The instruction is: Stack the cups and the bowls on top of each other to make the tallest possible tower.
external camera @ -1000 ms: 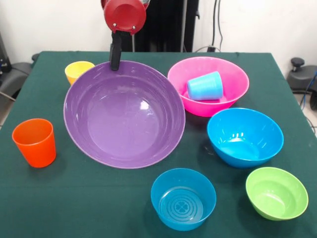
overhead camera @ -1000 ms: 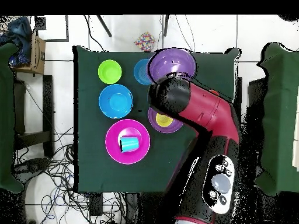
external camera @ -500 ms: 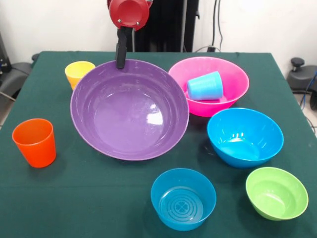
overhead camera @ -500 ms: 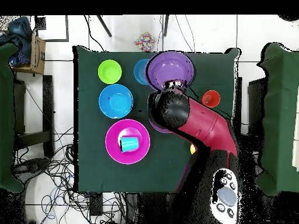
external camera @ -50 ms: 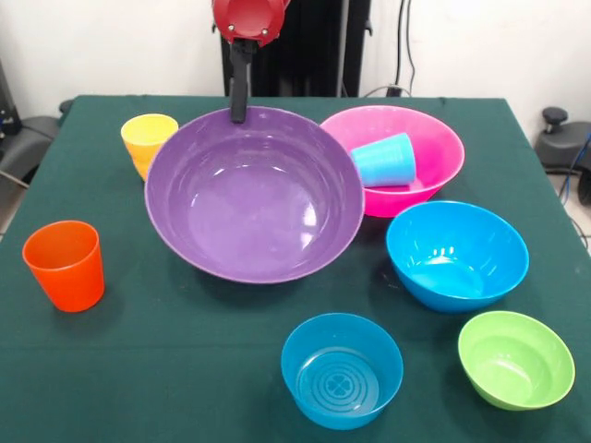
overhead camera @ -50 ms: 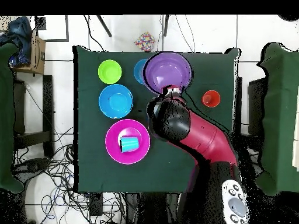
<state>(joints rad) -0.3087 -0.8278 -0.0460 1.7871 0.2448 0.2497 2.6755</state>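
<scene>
My gripper is shut on the far rim of a wide purple bowl, which hangs slightly tilted above the table's middle. From overhead the gripper sits at the edge of the purple bowl. Right of it in the front view stands the big pink bowl, with a light blue cup lying on its side inside. An amber-yellow cup stands just left of the held bowl and an orange cup at the left edge.
A big blue bowl, a small blue bowl and a small green bowl stand at the near right. In the overhead view the arm covers part of the cloth.
The purple bowl has moved to the right in the front view and tipped closer to level, carried by my gripper. It now overlaps the pink bowl's left rim.
</scene>
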